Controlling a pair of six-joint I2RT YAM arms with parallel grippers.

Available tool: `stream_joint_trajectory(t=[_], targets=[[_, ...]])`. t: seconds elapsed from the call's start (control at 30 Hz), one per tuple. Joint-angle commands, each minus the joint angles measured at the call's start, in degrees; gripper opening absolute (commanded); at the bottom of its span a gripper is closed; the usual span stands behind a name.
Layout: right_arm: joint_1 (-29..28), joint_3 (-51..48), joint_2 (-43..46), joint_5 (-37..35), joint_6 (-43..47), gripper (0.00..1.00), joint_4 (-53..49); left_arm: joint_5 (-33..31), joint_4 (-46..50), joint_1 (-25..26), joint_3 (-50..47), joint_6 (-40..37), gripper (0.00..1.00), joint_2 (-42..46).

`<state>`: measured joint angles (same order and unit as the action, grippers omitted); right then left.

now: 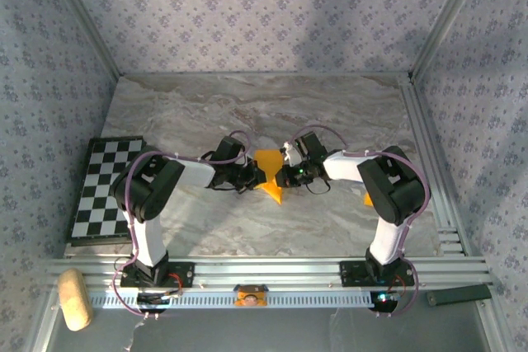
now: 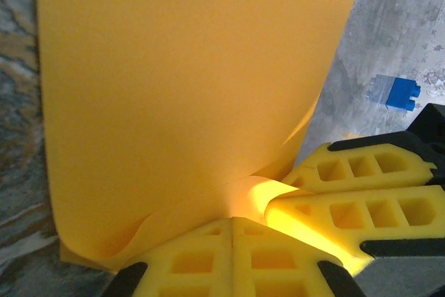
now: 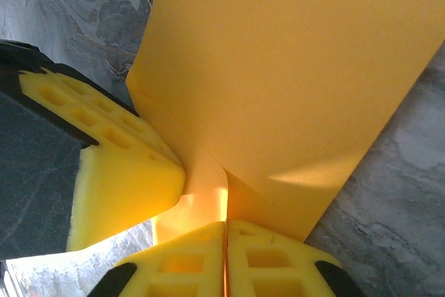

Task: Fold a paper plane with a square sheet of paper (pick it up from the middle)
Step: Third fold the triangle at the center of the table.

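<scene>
— Where do we stand with the square sheet of paper (image 1: pixel 268 172)?

— We'd put it mid-fold. It sits at the middle of the table (image 1: pixel 247 113), well apart from every edge. From above it looks partly folded, with a point toward the near edge. We see no finished dart, so we judge the task partway.

— And the claws?

— We see both closed on the sheet. The left claw (image 2: pixel 231 224) has its foam pads pressed together with the paper caught between them, and the sheet rises from there in a broad, curved flap. The right claw (image 3: pixel 226 227) pinches just beside it, pads shut with only a thin orange line in the seam. The two pairs of pads nearly touch each other.

— What does the next move call for?

— We think the flap must be carried over and laid down so its edges meet, then pressed into a crease. With two grips so close, we'd want both claws travelling together, since pulling apart could tear or crumple thin paper.

— Anything nearby to mind?

— A small blue block just past the sheet, and the chequered board (image 1: pixel 106 191) by the left edge, and that's well apart.
</scene>
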<state>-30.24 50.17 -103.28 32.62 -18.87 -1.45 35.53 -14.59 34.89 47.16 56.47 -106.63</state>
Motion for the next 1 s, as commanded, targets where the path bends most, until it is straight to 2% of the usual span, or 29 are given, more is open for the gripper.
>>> stream_joint_trajectory(t=[0.0, 0.1, 0.3, 0.4, 0.6, 0.77, 0.97], targets=[[0.4, 0.4, 0.9, 0.4, -1.6, 0.15, -1.1, -1.0, 3.2, 0.3, 1.1, -1.6, 0.00, -1.6], [1.1, 0.6, 3.4, -0.6, -2.6, 0.23, -1.9, -0.9, 3.3, 0.3, 1.1, -1.9, 0.00, -1.6], [3.0, -1.1, 8.3, -5.1, -4.0, 0.29, -5.0, -1.0, 3.2, 0.3, 1.5, -1.8, 0.00, -1.8], [2.9, -2.1, 10.6, -2.4, -4.8, 0.30, -4.6, -0.9, 3.4, 0.3, 1.9, -1.8, 0.00, -1.7], [-1.7, -1.7, 10.9, 2.9, -5.2, 0.21, -4.8, -1.0, 3.7, 0.3, 2.2, -2.0, 0.00, -1.6], [-5.3, -0.4, 8.2, 2.5, -4.4, 0.11, -6.3, -1.1, 4.0, 0.3, 2.2, -2.2, 0.00, -1.7], [-7.6, 2.5, 5.4, 0.3, -2.8, 0.08, -9.3, -1.0, 4.1, 0.3, 2.2, -2.3, 0.00, -1.7]])
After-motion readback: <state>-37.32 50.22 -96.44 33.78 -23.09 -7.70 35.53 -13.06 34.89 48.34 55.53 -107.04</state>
